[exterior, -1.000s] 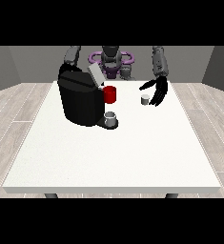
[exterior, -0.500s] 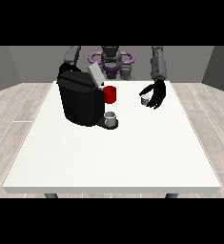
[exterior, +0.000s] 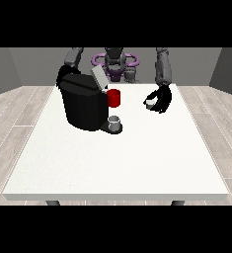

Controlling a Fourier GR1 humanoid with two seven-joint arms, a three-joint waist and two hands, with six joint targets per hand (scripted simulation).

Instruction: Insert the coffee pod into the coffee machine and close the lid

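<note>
The coffee pod (exterior: 150,103), small and pale, sat in the hand at the view's right (exterior: 161,99), whose fingers (exterior: 159,106) curled round it just above the white surface (exterior: 117,158), well apart from the black coffee machine (exterior: 84,101). The machine stood at the surface's back left with its grey lid (exterior: 98,77) tilted open, a red cup (exterior: 114,98) touching its right side and a small grey cup (exterior: 115,121) on its drip base. The hand at the view's left (exterior: 64,74) was largely hidden behind the machine, so the state of its fingers could not be told.

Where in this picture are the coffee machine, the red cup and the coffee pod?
coffee machine (exterior: 84,106), front view, on its black body.
red cup (exterior: 114,98), front view, on its side wall.
coffee pod (exterior: 150,103), front view, on its pale top.
</note>
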